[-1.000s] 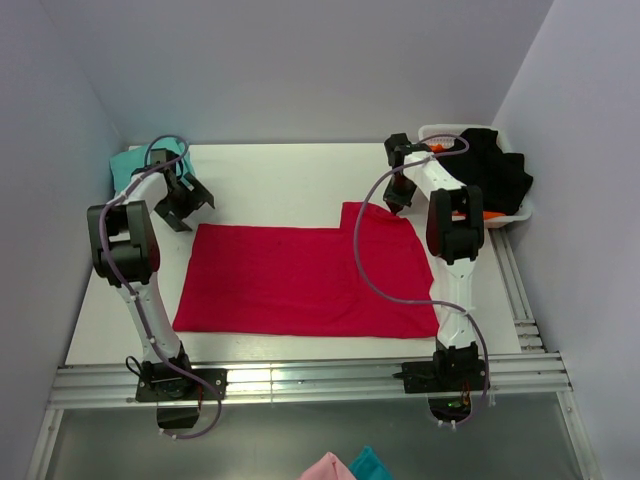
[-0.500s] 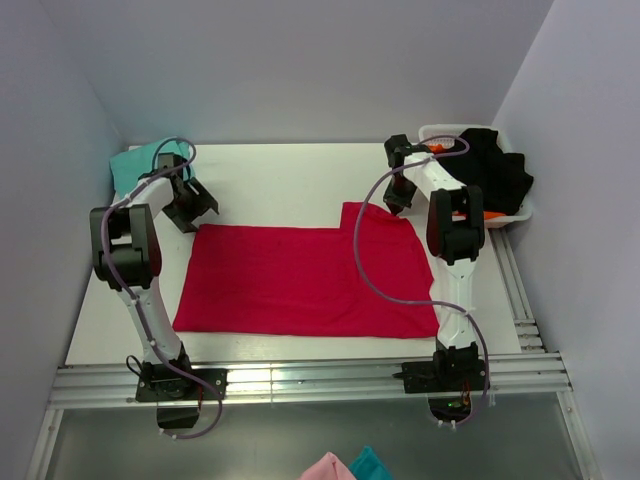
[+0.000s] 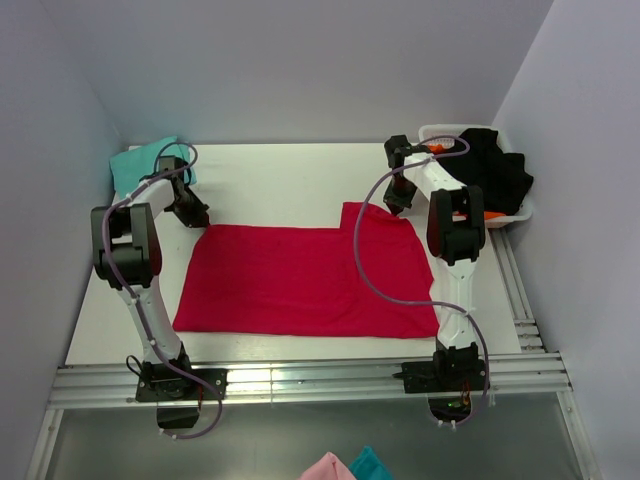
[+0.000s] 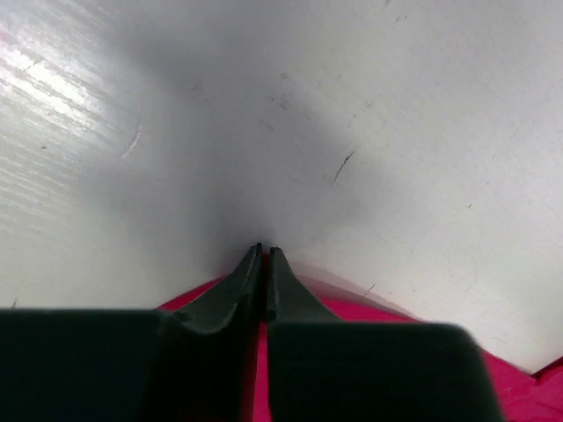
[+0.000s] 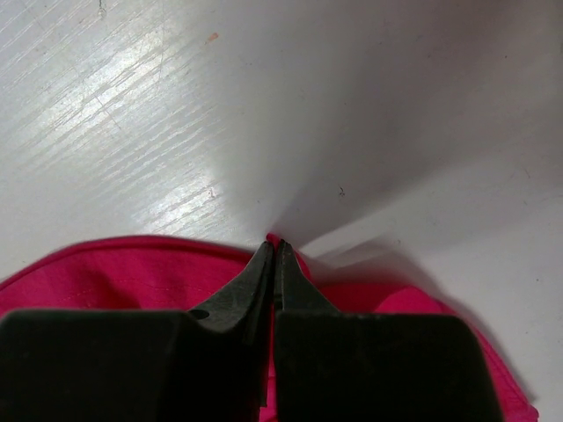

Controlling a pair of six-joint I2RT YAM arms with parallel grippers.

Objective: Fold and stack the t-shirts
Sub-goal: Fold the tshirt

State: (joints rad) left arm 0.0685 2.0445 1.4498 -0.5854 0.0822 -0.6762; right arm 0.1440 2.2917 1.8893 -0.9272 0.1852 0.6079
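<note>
The red shirt (image 3: 300, 280) lies spread flat across the middle of the white table (image 3: 280, 180), its long side running left to right. Its far edge is stepped, the right part reaching farther back than the left. The left gripper (image 3: 197, 216) is down at the shirt's far left corner. In the left wrist view its black fingers (image 4: 220, 299) stand all but pressed together, a hairline gap between the tips, and red cloth rises to them at the edge: a pinch on the red shirt. The right gripper (image 3: 397, 207) is down at the far edge of the shirt's right part. In the right wrist view its fingers (image 5: 233, 294) are pressed together with a small peak of red cloth caught at the tips, likewise a pinch on the red shirt. The teal shirt (image 3: 140, 160) lies folded in the far left corner of the table, apart from the red one. A white basket (image 3: 520, 212) at the far right holds black cloth (image 3: 495, 170).
</note>
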